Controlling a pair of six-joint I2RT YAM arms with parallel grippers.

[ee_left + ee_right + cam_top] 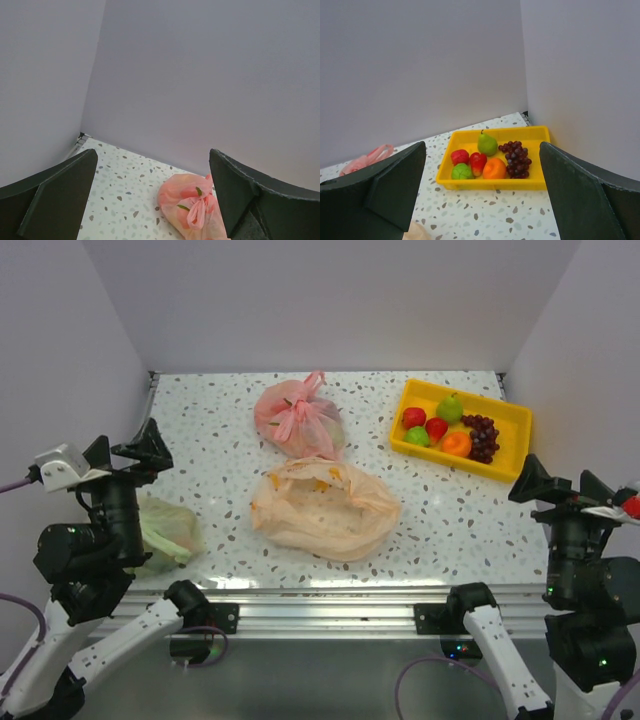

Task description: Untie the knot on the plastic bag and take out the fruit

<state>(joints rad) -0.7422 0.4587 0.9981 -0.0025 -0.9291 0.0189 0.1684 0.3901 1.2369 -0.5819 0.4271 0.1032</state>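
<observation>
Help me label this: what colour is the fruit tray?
Yellow; the tray shows best in the right wrist view.

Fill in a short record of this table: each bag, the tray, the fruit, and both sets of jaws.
Peach-orange bag: centre of table, crumpled, no tight knot seen from above
Pink bag: behind it, knotted at top
Green bag: near left edge, partly under the left arm
Yellow tray: far right of table
Fruit in tray: pear, red apple, strawberry, green apple, orange, grapes
Left jaws: open, empty
Right jaws: open, empty
</observation>
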